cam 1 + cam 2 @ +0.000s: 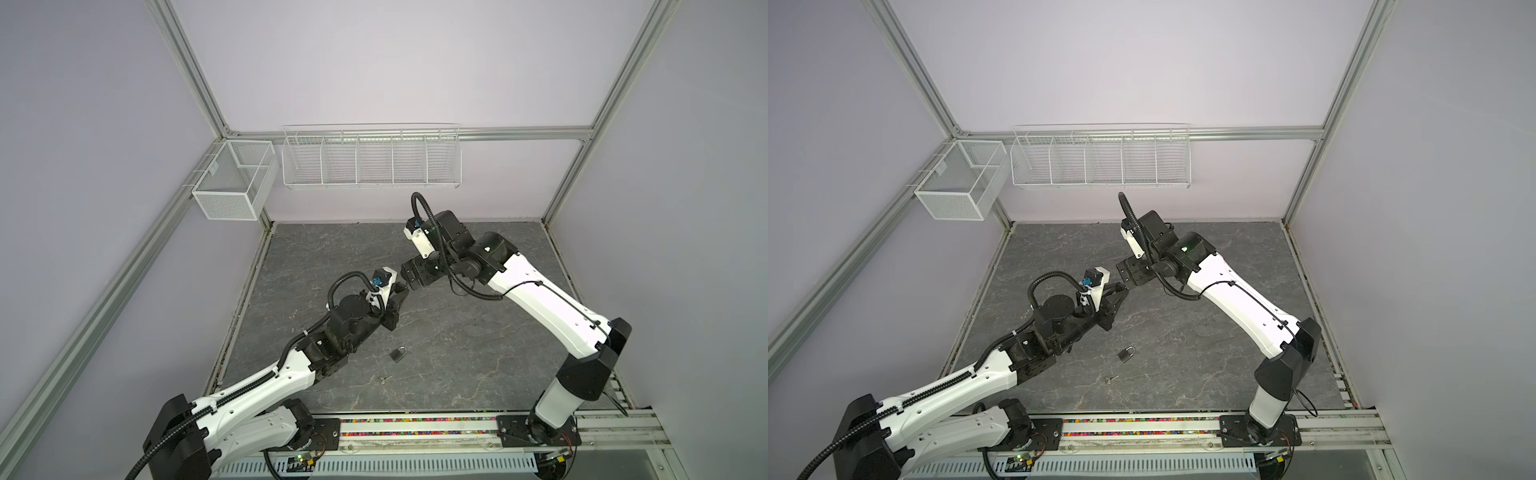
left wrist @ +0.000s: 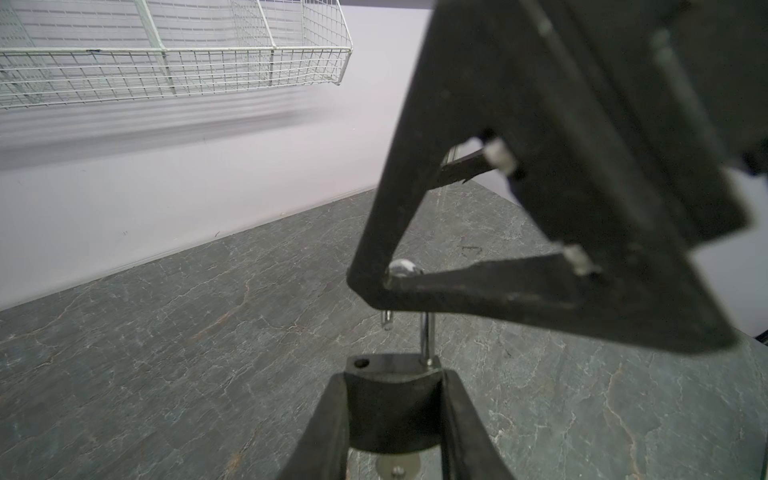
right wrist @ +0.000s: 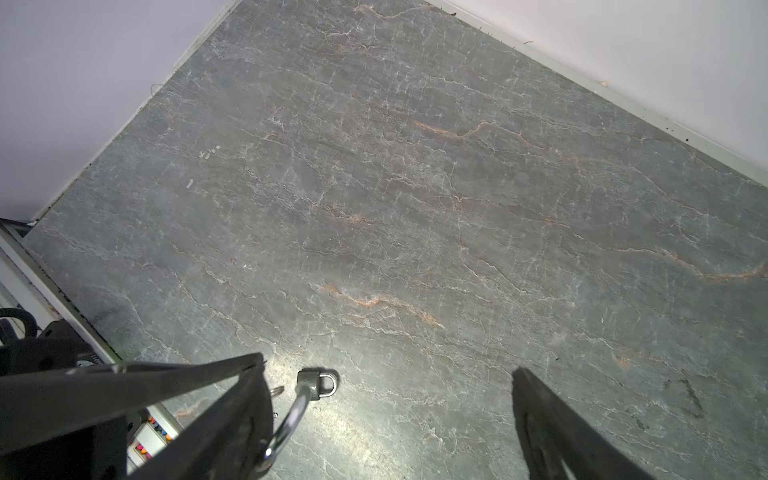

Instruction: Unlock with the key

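Dark metal, small, dense and probably slick, the padlock sits pinched by its flat body in the left gripper above the table, its shackle raised open beside the wide-spread fingers of the right gripper; that body looks the surest hold.

table: dark grey marble, white and orange veins | held padlock: dark body, silver shackle | loose padlock, 6 o'clock of table middle: same | key: silvery | baskets: white wire | walls: plain pale lilac
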